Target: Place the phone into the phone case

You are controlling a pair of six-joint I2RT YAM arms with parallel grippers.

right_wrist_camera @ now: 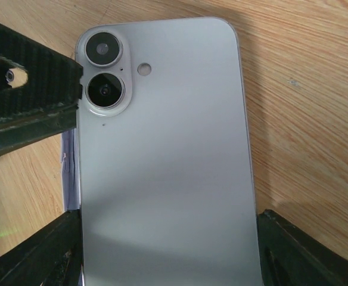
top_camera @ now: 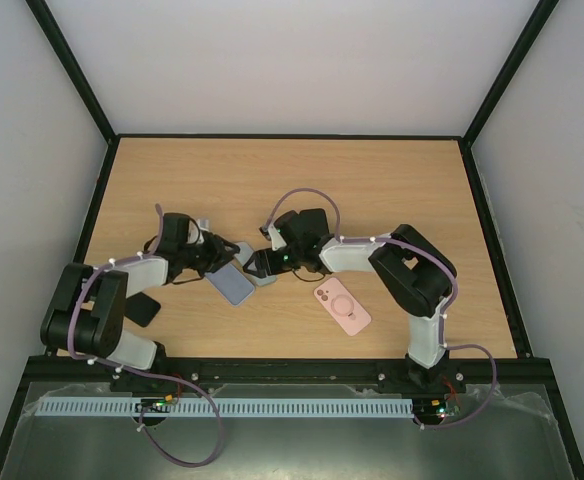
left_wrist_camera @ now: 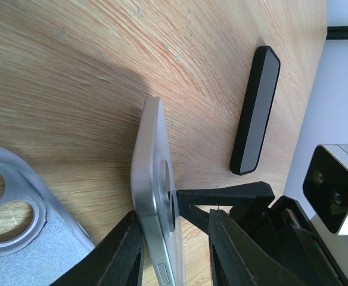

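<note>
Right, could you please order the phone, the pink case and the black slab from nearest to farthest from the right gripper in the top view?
1. phone, held by the right gripper.
2. pink case, off to its right.
3. black slab, far to its left, beyond the phone.

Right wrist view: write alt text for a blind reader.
A silver phone, back toward camera, two lenses top left, fills the frame over a wooden table. The right gripper flanks its lower sides; a finger of the left gripper meets its lens corner.
</note>
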